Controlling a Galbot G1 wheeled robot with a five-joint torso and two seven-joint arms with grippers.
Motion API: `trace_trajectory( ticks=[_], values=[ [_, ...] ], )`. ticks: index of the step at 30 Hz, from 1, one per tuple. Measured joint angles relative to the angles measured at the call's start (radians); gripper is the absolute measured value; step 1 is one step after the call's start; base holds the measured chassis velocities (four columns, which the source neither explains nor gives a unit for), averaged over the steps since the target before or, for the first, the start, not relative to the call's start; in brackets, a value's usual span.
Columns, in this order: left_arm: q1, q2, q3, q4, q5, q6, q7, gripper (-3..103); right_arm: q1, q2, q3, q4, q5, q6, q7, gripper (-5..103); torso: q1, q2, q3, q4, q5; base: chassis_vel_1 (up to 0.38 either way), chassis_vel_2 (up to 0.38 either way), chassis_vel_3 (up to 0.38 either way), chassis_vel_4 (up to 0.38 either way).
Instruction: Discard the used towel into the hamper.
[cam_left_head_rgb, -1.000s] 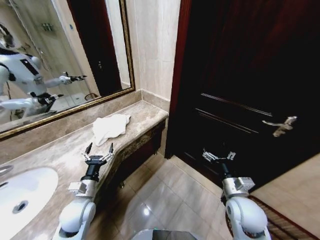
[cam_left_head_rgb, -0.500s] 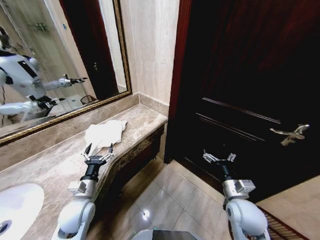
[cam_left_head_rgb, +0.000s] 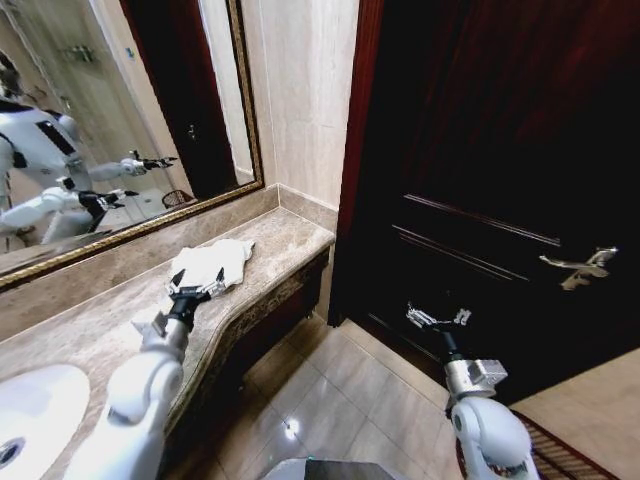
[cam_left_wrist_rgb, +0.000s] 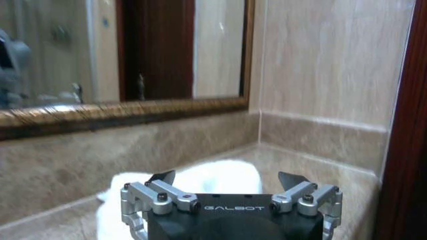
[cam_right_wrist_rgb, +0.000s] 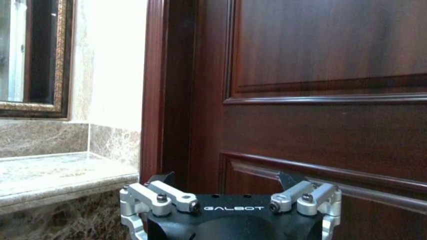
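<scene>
My left end effector (cam_left_head_rgb: 197, 285) is matt black plastic with brushed silver metal knuckles and screws; my right end effector (cam_left_head_rgb: 438, 317) is built the same. The towel (cam_left_head_rgb: 207, 265) before me is soft white cloth, rumpled and matt. The table (cam_left_head_rgb: 285, 235) under it is polished beige marble, veined and smooth. The mirror (cam_left_head_rgb: 100, 120) has a gilded, textured frame. The door (cam_left_head_rgb: 500, 170) is dark glossy varnished wood with a metal handle (cam_left_head_rgb: 578, 266). The floor (cam_left_head_rgb: 340, 400) tiles shine.
</scene>
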Motion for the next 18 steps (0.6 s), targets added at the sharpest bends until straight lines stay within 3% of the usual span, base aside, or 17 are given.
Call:
trace_trajectory(
  ticks=[5, 11, 18],
  values=[
    [-0.064, 0.097, 0.016, 0.045, -0.067, 0.103, -0.027, 100, -0.010, -0.005, 0.009, -0.013, 0.010, 0.010, 0.004, 100, 0.000, 0.000, 0.000, 0.0001, -0.0002, 0.000, 0.000, 0.000, 0.000],
    [-0.130, 0.173, 0.015, 0.093, -0.140, 0.179, -0.065, 100, -0.019, -0.006, 0.008, -0.024, 0.031, 0.007, 0.013, 100, 0.000, 0.000, 0.000, 0.0000, -0.0001, 0.000, 0.000, 0.000, 0.000],
    [-0.214, 0.273, 0.038, 0.196, -0.170, 0.188, -0.076, 100, -0.004, -0.007, -0.010, -0.037, 0.032, 0.002, 0.016, 100, 0.000, 0.000, 0.000, 0.0003, 0.0000, 0.000, 0.000, 0.000, 0.000]
  ],
)
